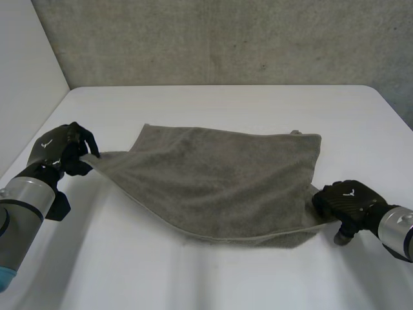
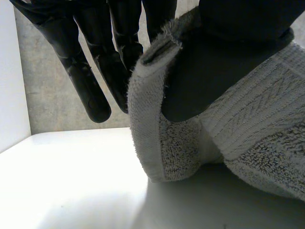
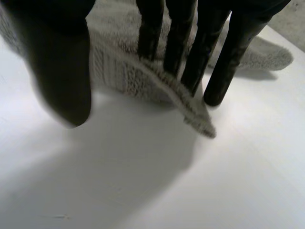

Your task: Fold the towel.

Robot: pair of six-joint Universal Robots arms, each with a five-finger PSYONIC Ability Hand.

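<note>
The towel [image 1: 219,184] lay spread on the table [image 1: 226,278], its left corner raised in the left hand's [image 1: 64,150] thumb-and-finger pinch. The right hand [image 1: 345,200] laid straight fingers [image 3: 180,33] on the towel's near right corner, thumb apart. It probably needed a firm pinch before both hands lifted evenly.

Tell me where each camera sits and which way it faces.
Head view: between and behind the arms, looking down at the white table and towel; both forearms, left hand and right hand show.
Left wrist view: on the left wrist, looking along the palm; its thumb pinches a towel corner against the fingers.
Right wrist view: on the right wrist, looking along the palm; its hand is at the towel's edge.
Shared: head and left wrist views both show the left hand gripping the towel's corner.
</note>
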